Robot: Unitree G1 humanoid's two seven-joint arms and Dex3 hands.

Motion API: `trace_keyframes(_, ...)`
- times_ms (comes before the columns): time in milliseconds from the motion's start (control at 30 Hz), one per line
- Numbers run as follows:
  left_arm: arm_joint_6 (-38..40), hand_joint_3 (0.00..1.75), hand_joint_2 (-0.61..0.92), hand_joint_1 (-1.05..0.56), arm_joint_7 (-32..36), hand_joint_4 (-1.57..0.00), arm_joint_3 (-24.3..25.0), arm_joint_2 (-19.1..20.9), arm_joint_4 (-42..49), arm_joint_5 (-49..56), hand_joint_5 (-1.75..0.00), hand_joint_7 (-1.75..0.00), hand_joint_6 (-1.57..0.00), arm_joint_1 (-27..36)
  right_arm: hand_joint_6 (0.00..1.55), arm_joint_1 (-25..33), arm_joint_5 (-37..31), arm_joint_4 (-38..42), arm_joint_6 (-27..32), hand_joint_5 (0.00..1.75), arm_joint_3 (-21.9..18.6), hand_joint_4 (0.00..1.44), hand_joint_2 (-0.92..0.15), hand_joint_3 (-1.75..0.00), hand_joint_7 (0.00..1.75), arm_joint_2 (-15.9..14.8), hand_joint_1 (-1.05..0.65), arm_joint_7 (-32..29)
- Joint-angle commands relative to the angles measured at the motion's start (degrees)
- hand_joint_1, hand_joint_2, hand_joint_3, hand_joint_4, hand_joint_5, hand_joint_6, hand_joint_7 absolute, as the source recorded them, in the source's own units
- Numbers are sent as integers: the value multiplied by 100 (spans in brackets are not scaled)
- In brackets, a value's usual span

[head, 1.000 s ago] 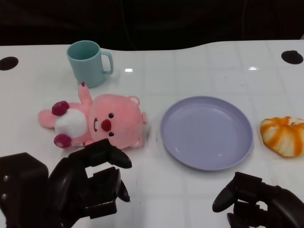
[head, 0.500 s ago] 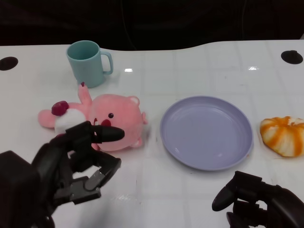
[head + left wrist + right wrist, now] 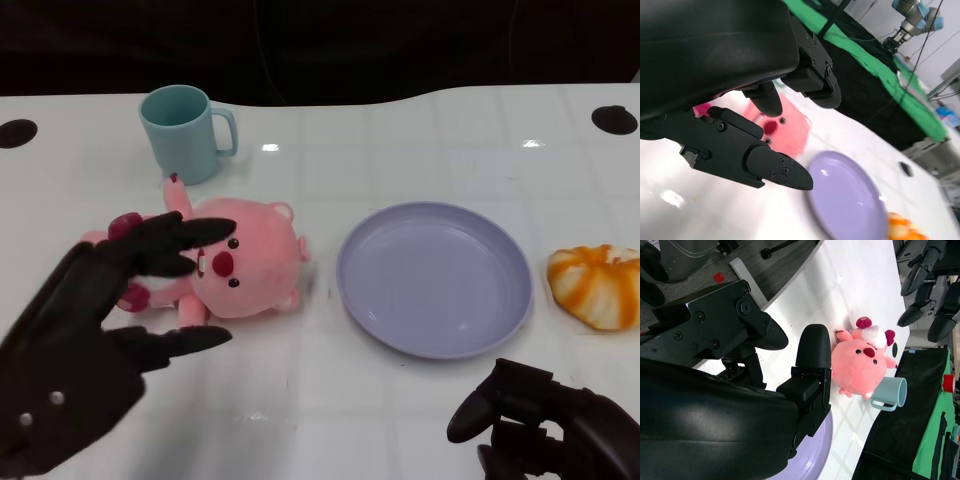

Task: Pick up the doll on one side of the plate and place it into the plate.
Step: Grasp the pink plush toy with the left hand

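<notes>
I see doll (image 3: 245,262): pink plush cloth, fuzzy, matt. Plate (image 3: 434,278): lilac plastic, smooth, soft sheen. Mug (image 3: 186,132) behind doll: teal plastic, matt. Table (image 3: 400,140): white, glossy, reflecting lights. Left robot hand (image 3: 90,335): black plastic, matt.

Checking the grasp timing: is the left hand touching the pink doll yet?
Apart. The right wrist view shows the left hand hanging above the pink doll, with white table visible between its fingers and the toy.

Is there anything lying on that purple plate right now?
No, the purple plate is bare in the head view; the pink doll lies on the table beside it, on its left in that picture.
</notes>
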Motion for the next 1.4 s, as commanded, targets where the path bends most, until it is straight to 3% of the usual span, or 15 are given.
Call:
trace_keyframes(33, -71, 0, 88, -53, -86, -4, -111, 364, 14, 578, -76, -9, -34, -231, 50, -3, 39, -20, 36, 175, -74, 64, -64, -107, 139, -44, -7, -5)
trace_keyframes(367, 259, 0, 89, -67, -325, 0, -581, 903, 54, 2403, -39, -1, -21, -731, 50, 42, 6, -51, 0, 175, -62, 65, -65, -107, 139, -68, -8, 0)
trace_keyframes(667, 449, 0, 92, -75, -726, 0, -1118, 999, 685, 3703, -16, 0, -14, -1384, 50, 77, 12, -105, 34, 175, -55, 65, -64, -107, 139, -49, -9, -29)
trace_keyframes(933, 527, 0, 92, -76, -906, 0, -1579, 805, 1782, 4116, -14, -1, -14, -2111, 50, 114, 31, -174, 94, 175, -26, 66, -64, -108, 139, -38, -8, -59)
trace_keyframes(1400, 172, 0, 90, -73, -530, -2, -2093, 351, 3776, 4112, -18, -1, -18, -3039, 49, 193, 35, -278, 172, 175, -19, 64, -65, -108, 140, -44, -7, -62)
